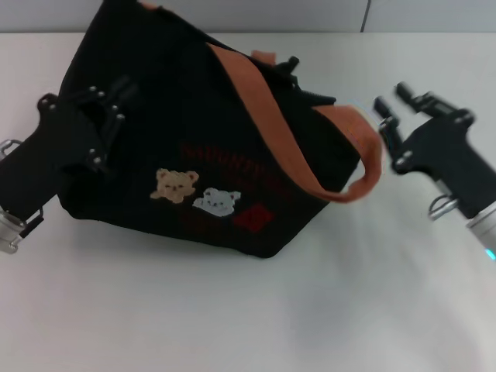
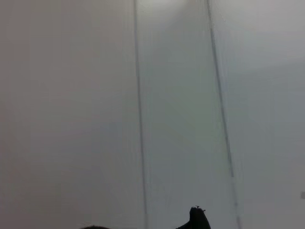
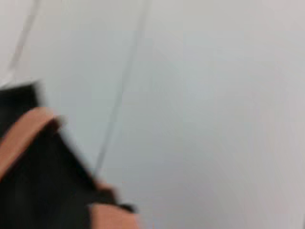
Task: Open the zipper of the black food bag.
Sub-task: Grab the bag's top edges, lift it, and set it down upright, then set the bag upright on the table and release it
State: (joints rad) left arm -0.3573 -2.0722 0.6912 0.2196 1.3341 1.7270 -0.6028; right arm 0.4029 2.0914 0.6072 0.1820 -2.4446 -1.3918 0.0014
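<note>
The black food bag (image 1: 155, 132) lies tilted on the white table, its bear pictures (image 1: 198, 194) and reddish lettering facing me. One orange-brown strap (image 1: 310, 155) runs across the top and loops off the bag's right end. The zipper's line is lost against the black fabric; a small dark tab (image 1: 291, 65) pokes up at the top right rim. My left gripper (image 1: 105, 124) is pressed against the bag's left end. My right gripper (image 1: 390, 96) hangs nearly closed just right of the strap loop, touching nothing. The right wrist view shows black fabric (image 3: 33, 186) and the strap (image 3: 24, 133) close by.
The white table (image 1: 232, 310) spreads out in front of the bag and to its right. A pale panelled wall (image 2: 143, 95) stands behind the table. A small dark tip (image 2: 198, 219) shows at the edge of the left wrist view.
</note>
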